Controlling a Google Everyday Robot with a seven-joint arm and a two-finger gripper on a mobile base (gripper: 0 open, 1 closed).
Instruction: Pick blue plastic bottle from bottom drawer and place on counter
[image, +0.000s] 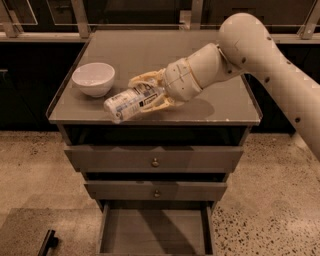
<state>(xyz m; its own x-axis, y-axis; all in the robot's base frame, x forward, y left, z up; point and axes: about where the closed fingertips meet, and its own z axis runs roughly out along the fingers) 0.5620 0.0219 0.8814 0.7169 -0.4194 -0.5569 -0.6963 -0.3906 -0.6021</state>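
**Bottle held low over the counter's front edge**

The pale arm (260, 55) reaches in from 2 o'clock over the glossy grey-brown counter (150, 55). At 6 o'clock the bottom drawer (155, 232) stands pulled open. A white bowl (93, 79) sits at the counter's 9 o'clock side. Near the bowl, at its 4 o'clock, the blue plastic bottle (127, 103) is clear and pale-bluish with a dark-printed label, tilted toward 8 o'clock. The gripper (145, 92) is clamped around it.
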